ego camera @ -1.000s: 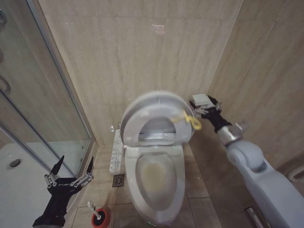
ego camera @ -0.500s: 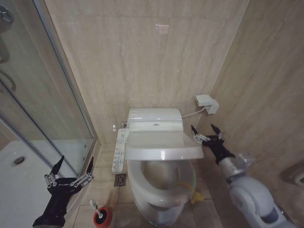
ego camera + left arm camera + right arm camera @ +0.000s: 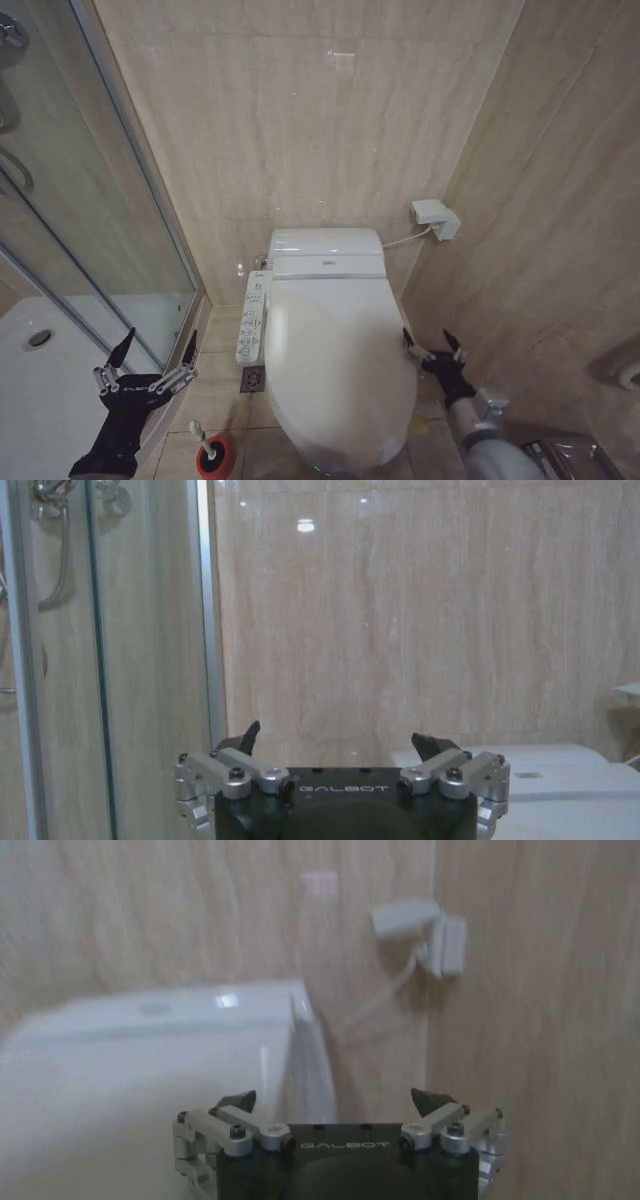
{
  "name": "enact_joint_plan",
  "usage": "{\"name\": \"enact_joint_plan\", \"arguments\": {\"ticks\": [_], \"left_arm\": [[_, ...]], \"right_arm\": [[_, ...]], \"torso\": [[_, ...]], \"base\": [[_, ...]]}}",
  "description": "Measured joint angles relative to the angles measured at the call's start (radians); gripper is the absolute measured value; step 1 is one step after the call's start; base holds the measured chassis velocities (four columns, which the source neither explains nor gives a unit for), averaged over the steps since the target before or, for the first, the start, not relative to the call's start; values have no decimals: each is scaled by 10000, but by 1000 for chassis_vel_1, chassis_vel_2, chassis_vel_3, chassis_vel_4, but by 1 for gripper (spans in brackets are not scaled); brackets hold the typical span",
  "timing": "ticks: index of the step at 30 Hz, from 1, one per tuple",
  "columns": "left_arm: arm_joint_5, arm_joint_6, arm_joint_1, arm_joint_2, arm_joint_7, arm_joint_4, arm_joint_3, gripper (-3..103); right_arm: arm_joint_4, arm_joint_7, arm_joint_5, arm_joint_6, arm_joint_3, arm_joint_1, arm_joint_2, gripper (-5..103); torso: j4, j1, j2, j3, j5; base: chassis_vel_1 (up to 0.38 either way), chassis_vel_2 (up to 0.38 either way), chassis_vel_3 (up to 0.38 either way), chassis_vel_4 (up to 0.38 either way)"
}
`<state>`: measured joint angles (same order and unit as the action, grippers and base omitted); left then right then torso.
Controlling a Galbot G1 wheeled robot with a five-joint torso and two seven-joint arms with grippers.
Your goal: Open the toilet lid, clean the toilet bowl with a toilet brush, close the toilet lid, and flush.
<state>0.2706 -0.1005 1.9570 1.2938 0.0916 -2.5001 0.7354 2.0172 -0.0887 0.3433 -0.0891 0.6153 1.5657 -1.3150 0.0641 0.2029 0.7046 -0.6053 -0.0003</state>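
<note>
The toilet lid point(image 3: 335, 360) is lying closed over the bowl; glossy, rigid and probably slippery. The right gripper point(image 3: 432, 352), released, is hovering beside its right edge. The left gripper point(image 3: 145, 372) is waiting, spread wide, near the toilet brush point(image 3: 203, 444).

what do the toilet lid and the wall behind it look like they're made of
The toilet lid looks like glossy white plastic, smooth with soft highlights. The wall looks like polished beige stone or stone-look tile: faint veining and a lamp reflection.
</note>
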Motion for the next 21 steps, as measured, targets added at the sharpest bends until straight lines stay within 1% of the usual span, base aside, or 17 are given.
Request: {"name": "enact_joint_plan", "arguments": {"ticks": [1,2,4,5,9,11,12,14,16,20,21], "left_arm": [[0,0,0,0,0,0,0,100],[0,0,0,0,0,0,0,100],[0,0,0,0,0,0,0,100],[0,0,0,-1,0,0,0,100],[0,0,0,0,0,0,0,100],[0,0,0,0,0,0,0,100],[0,0,0,0,0,0,0,100],[0,0,0,0,0,0,0,100],[0,0,0,0,0,0,0,100],[0,0,1,0,0,0,0,100],[0,0,1,0,0,0,0,100]], "right_arm": [[-418,58,-189,200,-25,-44,-119,100],[-418,58,-189,200,-25,-44,-119,100],[-969,43,-322,439,-15,-165,-255,100],[-1191,9,-311,536,-8,-277,-376,100],[-1134,-64,-49,720,124,-462,-462,100],[-817,-70,301,1179,308,-613,-506,100],[-817,-70,301,1179,308,-613,-506,100],[-205,-86,570,1585,566,-621,-568,100],[82,-86,670,1624,621,-541,-574,100],[1260,-76,870,1525,689,-41,-597,100],[1260,-76,870,1525,689,-41,-597,100]], "torso": [[-1,0,0,0,2],[-1,0,0,0,2],[3,-1,1,0,-3],[1,1,-1,-2,9],[-1,0,-1,-2,4],[-4,0,-1,-2,4],[-4,0,-1,-2,4],[-1,1,-1,-2,3],[-2,1,-1,-2,3],[1,0,0,-2,3],[1,0,0,-2,3]], "base": [[0,0,0,0],[0,0,0,0],[0,0,0,0],[0,0,0,0],[0,0,0,0],[0,0,0,0],[0,0,0,0],[0,0,0,0],[0,0,0,0],[0,0,0,0],[0,0,0,0]]}}
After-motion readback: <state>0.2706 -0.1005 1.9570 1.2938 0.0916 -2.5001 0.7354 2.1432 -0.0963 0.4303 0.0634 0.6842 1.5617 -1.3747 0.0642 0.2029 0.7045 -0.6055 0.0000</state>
